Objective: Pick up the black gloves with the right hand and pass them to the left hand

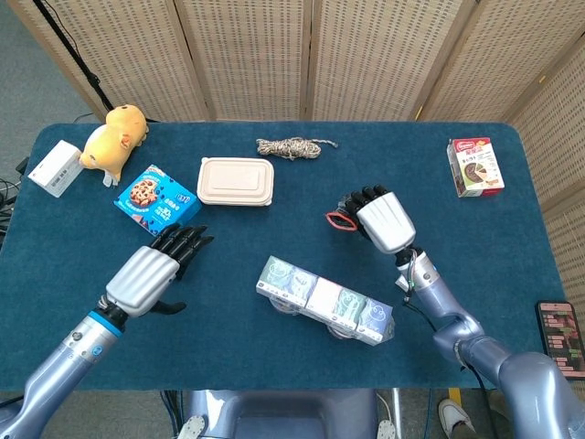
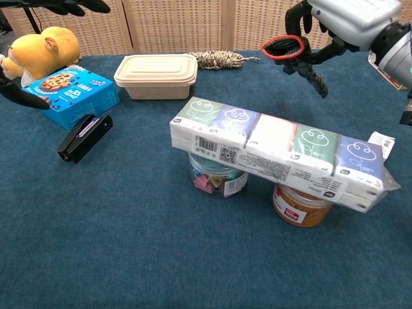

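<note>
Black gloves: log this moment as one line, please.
phase: handover approach | right hand: holds black gloves, lifted off table | left hand: empty, fingers spread above table | transfer: not yet done

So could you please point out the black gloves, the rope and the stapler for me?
black gloves (image 2: 302,56), chest view, dark fabric beneath the red cuff.
rope (image 1: 294,146), head view, middle of the coil.
stapler (image 2: 84,137), chest view, top of its body.

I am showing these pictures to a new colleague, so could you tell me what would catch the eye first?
Probably the right hand, raised over the table's right half and holding the black gloves with their red cuff in the air. Next comes the long tissue pack in the middle, balanced across two jars, and the left hand, open above the table's left side beside the cookie box.
</note>
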{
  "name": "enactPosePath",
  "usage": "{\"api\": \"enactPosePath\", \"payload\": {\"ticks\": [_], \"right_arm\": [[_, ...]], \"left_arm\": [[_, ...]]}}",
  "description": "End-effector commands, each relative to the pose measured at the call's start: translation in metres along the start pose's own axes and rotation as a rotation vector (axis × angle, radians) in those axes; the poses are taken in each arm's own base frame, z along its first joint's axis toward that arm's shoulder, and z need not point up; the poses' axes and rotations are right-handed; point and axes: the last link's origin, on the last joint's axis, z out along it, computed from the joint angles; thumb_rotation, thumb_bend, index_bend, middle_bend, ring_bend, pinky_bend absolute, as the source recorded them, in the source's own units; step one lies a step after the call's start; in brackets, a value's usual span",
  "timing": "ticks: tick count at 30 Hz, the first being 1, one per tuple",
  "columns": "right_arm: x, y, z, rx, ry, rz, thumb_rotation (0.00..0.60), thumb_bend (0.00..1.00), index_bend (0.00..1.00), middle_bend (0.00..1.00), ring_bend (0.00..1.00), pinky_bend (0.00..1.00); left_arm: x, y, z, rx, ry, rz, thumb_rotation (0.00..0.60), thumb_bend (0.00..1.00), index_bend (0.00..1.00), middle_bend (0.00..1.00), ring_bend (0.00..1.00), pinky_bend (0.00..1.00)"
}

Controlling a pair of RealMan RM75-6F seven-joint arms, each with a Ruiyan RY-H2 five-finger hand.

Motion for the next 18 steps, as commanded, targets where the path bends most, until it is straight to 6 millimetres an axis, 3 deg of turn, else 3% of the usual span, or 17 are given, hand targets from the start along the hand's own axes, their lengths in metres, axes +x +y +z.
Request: {"api": "enactPosePath", "payload": {"ticks": [1, 12, 18], "right_arm": [[0.018, -0.011, 0.013, -0.079, -0.014, -0.04, 0.6, 0.5, 0.59, 0.53, 0.5, 0.55], [0.04, -0.05, 0.026, -0.189, -0.108, -0.065, 0.6, 0.52, 0.59, 0.53, 0.5, 0.55], [0.05, -0.066, 0.03, -0.205, -0.121, -0.005, 0.6, 0.52, 0.59, 0.53, 0.5, 0.55]], "left_arm": [[0.009, 0.011, 0.024, -0.032, -0.05, 0.035, 0.6, 0.03, 0.0, 0.0, 0.0, 0.0], [0.019, 0.04, 0.068, -0.05, -0.106, 0.035, 0.6, 0.03, 0.0, 0.0, 0.0, 0.0], [0.015, 0.057, 0.085, -0.064, -0.135, -0.008, 0.6, 0.03, 0.0, 0.0, 0.0, 0.0]]}}
